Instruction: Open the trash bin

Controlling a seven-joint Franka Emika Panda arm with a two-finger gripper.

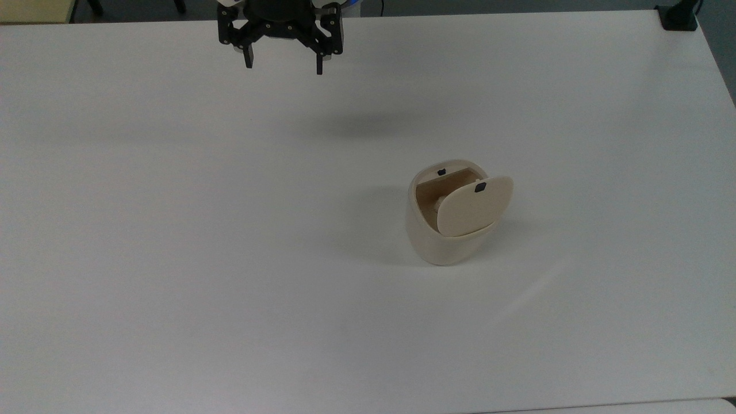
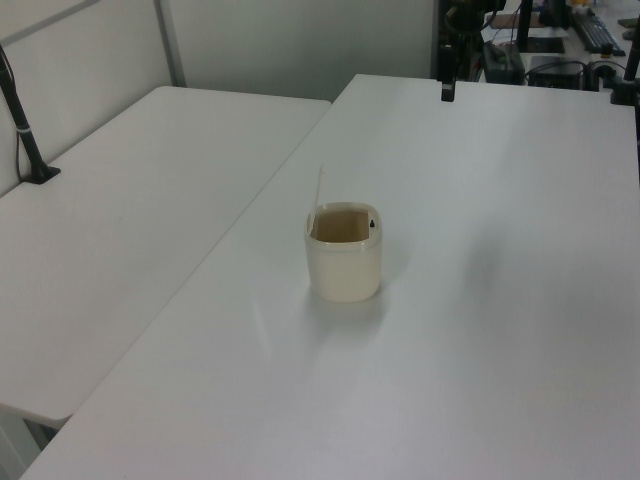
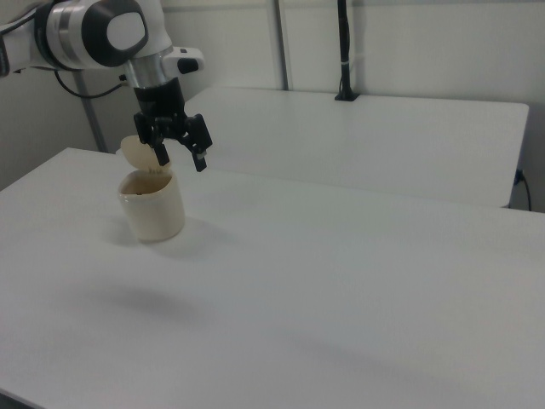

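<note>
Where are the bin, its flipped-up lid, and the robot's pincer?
trash bin (image 1: 428, 244), top view, on its front wall.
lid (image 1: 474, 208), top view, on its flat face.
pincer (image 1: 283, 62), top view, midway between its open fingertips.

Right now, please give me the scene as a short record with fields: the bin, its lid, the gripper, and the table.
bin: cream trash bin standing upright on the table
lid: lid swung up, opening uncovered
latch: small black square near the lid's edge
gripper: gripper open, holding nothing, raised above the table's far edge in the top view, apart from the bin
table: white table
task state: bin already open
</note>
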